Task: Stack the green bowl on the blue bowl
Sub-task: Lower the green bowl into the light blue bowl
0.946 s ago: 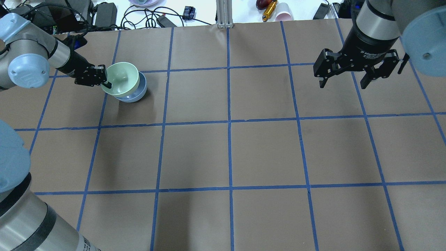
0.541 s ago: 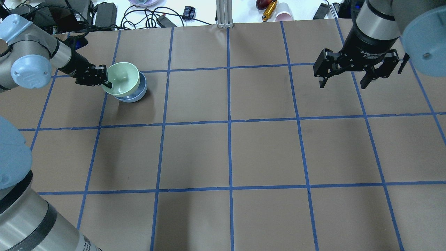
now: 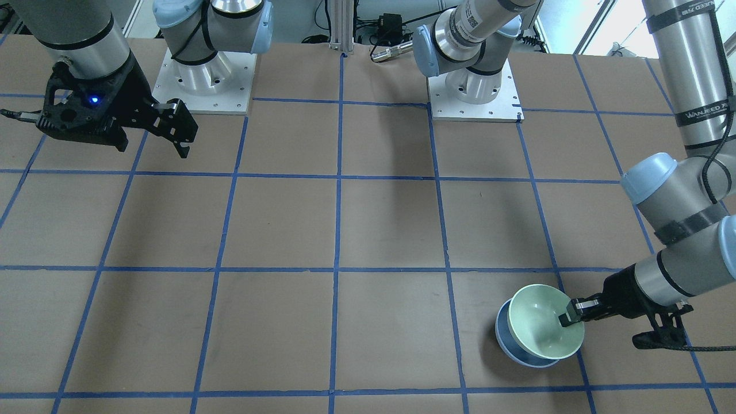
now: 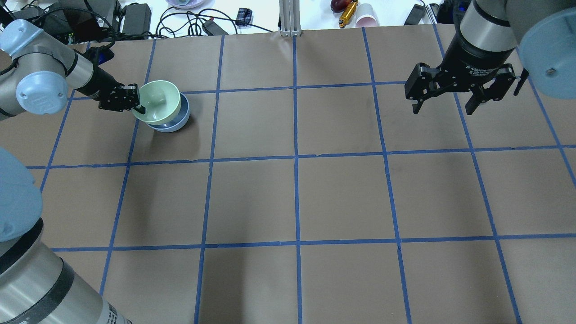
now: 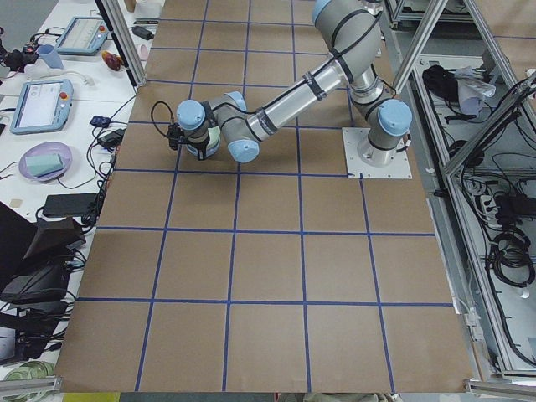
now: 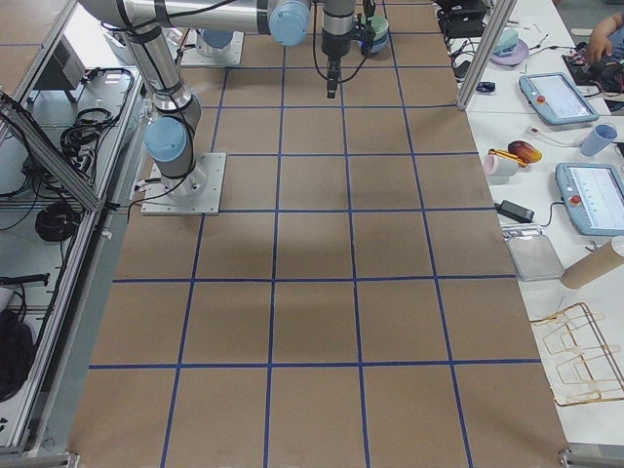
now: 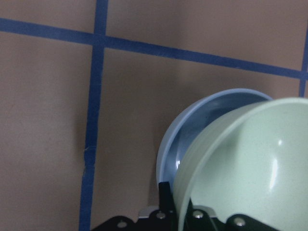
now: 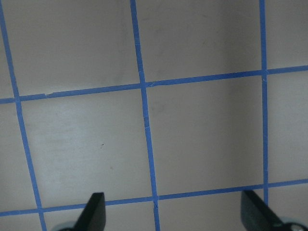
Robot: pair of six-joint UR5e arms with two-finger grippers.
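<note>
Toward the far left corner of the table (image 4: 342, 198), the left end effector (image 4: 138, 107) pinches the rim of the green bowl (image 4: 159, 101), a glossy piece, likely light, stiff and slippery, sitting askew inside the blue bowl (image 4: 177, 122), while the right end effector (image 4: 445, 105) hangs spread and empty.

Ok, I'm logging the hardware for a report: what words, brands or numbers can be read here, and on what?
"WANJEED", roughly: black strap on the left arm's silver tube.
"Adaptive": black wrist above the right gripper; the rest is blurred.
None on the pale mint-green bowl or the pale periwinkle-blue bowl.
Too small to read: the tablet screens.
</note>
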